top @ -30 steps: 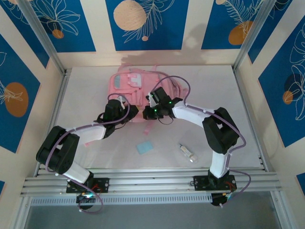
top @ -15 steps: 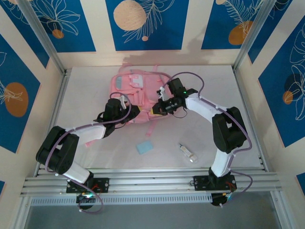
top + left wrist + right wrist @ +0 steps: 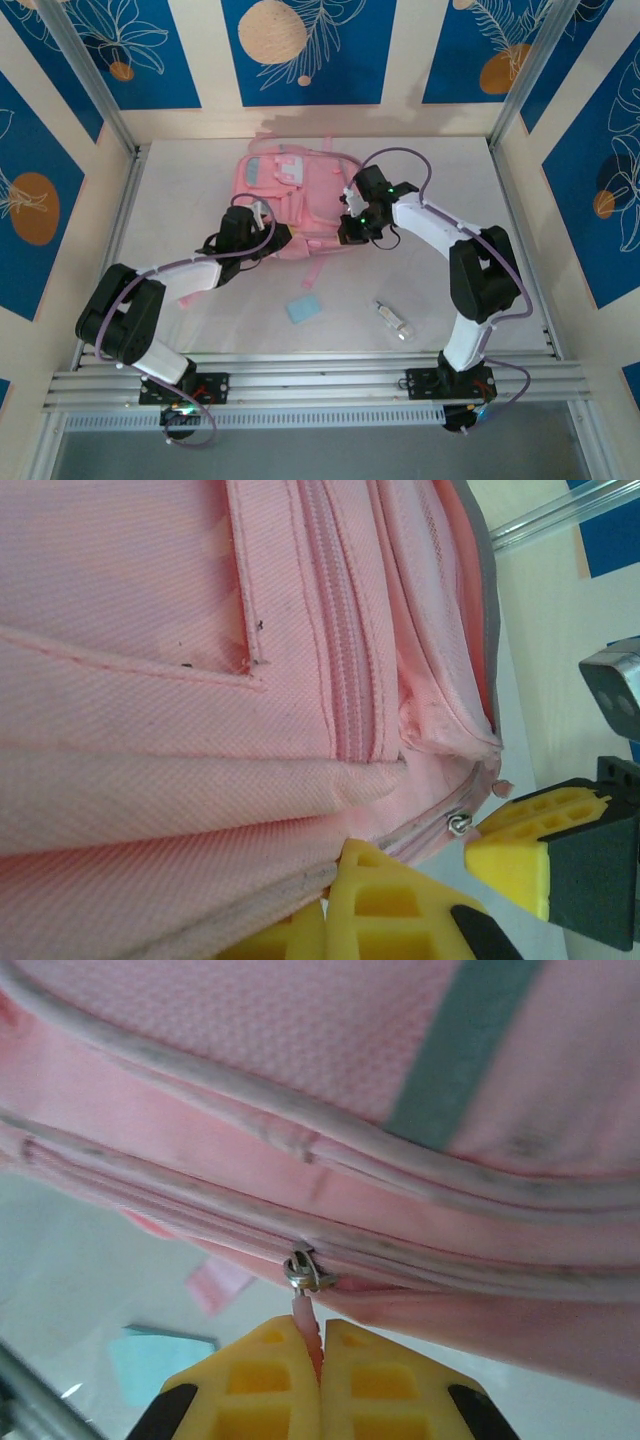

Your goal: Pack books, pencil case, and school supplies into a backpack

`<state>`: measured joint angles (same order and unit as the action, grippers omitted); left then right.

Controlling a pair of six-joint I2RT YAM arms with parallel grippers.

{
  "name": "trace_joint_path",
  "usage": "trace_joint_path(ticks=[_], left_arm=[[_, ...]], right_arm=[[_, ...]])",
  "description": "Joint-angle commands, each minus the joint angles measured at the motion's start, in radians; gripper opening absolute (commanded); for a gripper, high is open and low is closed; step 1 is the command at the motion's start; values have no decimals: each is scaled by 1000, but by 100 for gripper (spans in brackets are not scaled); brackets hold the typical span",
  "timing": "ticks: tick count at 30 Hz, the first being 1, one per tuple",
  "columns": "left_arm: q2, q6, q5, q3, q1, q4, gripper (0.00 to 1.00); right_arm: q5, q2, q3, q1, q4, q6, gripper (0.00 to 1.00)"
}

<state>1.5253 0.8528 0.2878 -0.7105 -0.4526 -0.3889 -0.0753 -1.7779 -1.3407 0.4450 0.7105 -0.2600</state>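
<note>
Backpack (image 3: 290,200) first: it lies flat toward the far side of the table (image 3: 180,200), pink and by far the biggest thing before us. Our left gripper (image 3: 268,238) is clamped on a fold of cloth at its near edge. From the left wrist we see the yellow fingers (image 3: 385,910) closed together with pink fabric pinched between them. Our right gripper (image 3: 320,1370) is closed on the small pink pull tab (image 3: 308,1325) hanging from the metal slider (image 3: 305,1272), at the bag's near right side.

We judge the step in hand to be running the zip along its track; whether to open or close it we cannot tell. To do it well we would pull along the line of the teeth, not away from the bag. We would hold the left clamp firm so the cloth is taut ahead of the slider, and go slowly where the track bends. The tab is thin and could slip from the pads under a sideways pull.

Nearer to us on the table lie the light blue pad (image 3: 304,308) and, apart to its right, the small whitish tube (image 3: 393,321). Both are outside the bag, so packing is not finished.
</note>
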Motion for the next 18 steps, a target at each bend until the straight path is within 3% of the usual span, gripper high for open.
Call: trace_joint_path(ticks=[1, 4, 14, 18], left_arm=[[-29, -78, -266, -36, 133, 27, 0], [-1, -113, -282, -67, 152, 38, 0], [165, -179, -244, -290, 211, 95, 3], [123, -149, -183, -311, 212, 142, 49]], right_arm=[[529, 14, 2, -90, 302, -5, 0], [438, 21, -29, -59, 279, -6, 0], [-151, 37, -57, 64, 96, -116, 0], [-281, 34, -70, 82, -71, -224, 0]])
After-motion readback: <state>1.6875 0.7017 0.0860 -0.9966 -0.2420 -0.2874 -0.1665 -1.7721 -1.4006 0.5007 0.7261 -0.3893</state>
